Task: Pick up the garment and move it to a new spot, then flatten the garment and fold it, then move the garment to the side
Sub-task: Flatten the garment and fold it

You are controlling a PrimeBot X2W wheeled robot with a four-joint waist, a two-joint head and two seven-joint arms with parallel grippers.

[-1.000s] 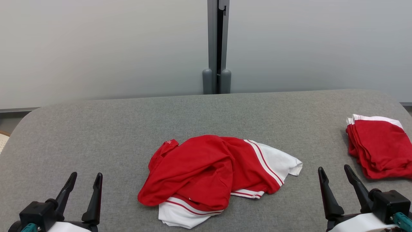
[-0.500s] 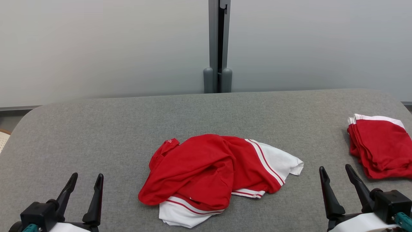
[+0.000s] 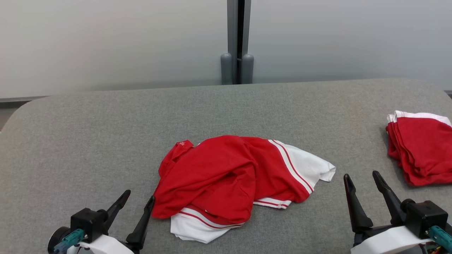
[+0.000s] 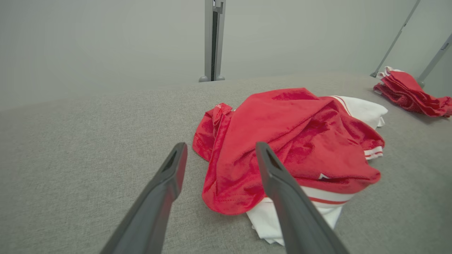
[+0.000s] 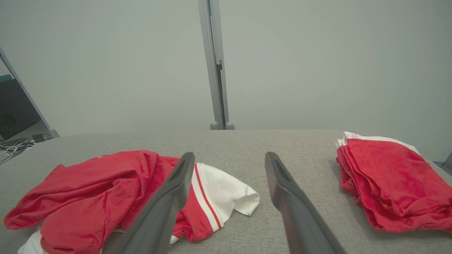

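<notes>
A crumpled red garment [image 3: 226, 176] with white, red-striped sleeves lies in a heap at the middle of the grey table [image 3: 106, 141]. My left gripper [image 3: 138, 198] stands open just off the heap's near left edge, its fingers angled toward the cloth. In the left wrist view the garment [image 4: 282, 141] spreads ahead and to the right of the left gripper [image 4: 219, 155]. My right gripper [image 3: 360, 178] is open at the lower right, apart from the white sleeve. The right wrist view shows the garment [image 5: 106, 187] to the left of the right gripper [image 5: 229, 158].
A folded stack of red garments [image 3: 422, 148] lies at the table's right edge, also seen as the stack [image 5: 388, 180] and the stack [image 4: 409, 91]. A grey post [image 3: 237, 42] stands behind the table against pale wall panels. The table's corners are rounded.
My left gripper has moved right and forward toward the garment's near left edge. The head camera has tilted down a little, shifting the whole picture. The garment lies as before.
</notes>
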